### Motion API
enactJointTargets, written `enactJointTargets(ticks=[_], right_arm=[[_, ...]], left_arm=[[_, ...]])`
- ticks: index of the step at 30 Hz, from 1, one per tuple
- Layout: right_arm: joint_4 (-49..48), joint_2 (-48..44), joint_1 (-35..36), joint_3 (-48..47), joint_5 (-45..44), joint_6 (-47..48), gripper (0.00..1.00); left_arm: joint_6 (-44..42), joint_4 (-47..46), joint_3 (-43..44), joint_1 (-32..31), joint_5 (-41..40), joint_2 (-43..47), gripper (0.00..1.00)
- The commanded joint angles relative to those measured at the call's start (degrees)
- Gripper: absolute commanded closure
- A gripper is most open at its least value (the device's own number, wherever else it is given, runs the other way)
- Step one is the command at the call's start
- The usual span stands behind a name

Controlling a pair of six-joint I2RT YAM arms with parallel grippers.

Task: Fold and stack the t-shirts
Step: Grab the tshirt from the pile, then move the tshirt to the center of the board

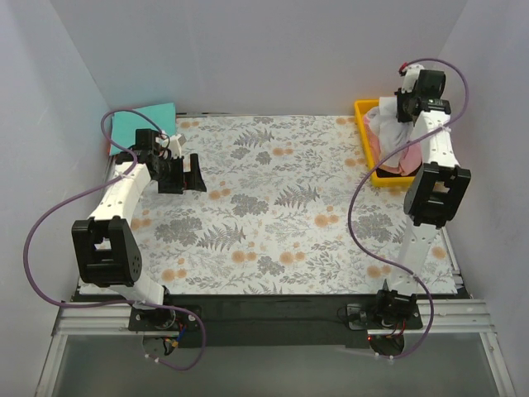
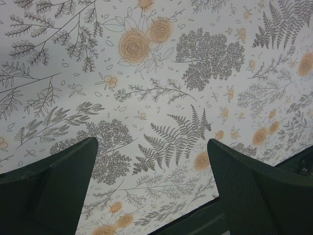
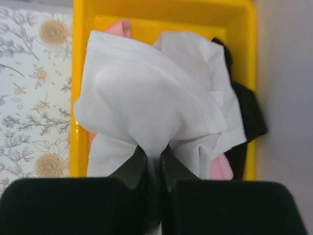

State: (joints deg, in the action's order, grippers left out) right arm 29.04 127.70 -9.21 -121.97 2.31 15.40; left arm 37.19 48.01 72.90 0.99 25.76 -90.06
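Lighting bright, even and diffuse; only faint, soft shadows fall on the table cloth. Its print reads sharp overhead; the white t-shirt beside it looks soft, nearly washed out.

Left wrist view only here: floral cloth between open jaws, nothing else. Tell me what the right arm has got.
Observer: Its jaws are closed on a bunched white t-shirt, over the yellow bin at the table's far right corner.
Operator: List what else is in that bin.
Observer: A pink t-shirt and a black t-shirt show in it around the white one.
Operator: Report anything near my arm.
Observer: A teal t-shirt lies flat at the far left corner, beyond your jaws.
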Motion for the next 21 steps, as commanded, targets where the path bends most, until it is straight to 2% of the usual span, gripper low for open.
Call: enactJointTargets(ticks=[1,7,10,14,17,21], right_arm=[[-2.4,-10.1,0.3,-2.2,-0.6,2.6,0.99],[-2.4,-14.7,0.3,-4.9,0.0,4.6,0.99],[-2.3,-18.1,0.2,-6.1,3.4,4.3,0.99],[-0.9,-24.1,1.2,-5.4,19.2,3.8,0.99],[1.4,-29.5,6.5,-2.5,23.1,6.0,0.99],[1.4,-36.5,17.5,4.9,23.1,6.5,0.99]], left_arm=[[-0.8,-2.1,1.4,-0.2,3.4,2.4,0.05],[1.1,-6.2,1.9,-0.1,6.8,2.6,0.05],[2.9,-9.1,1.5,-0.2,7.9,3.5,0.05],[5.6,-11.8,2.4,-0.1,10.8,4.4,0.05],[7.0,-12.8,4.7,1.5,13.3,4.4,0.05],[8.7,-11.2,10.1,5.0,19.2,2.9,0.05]])
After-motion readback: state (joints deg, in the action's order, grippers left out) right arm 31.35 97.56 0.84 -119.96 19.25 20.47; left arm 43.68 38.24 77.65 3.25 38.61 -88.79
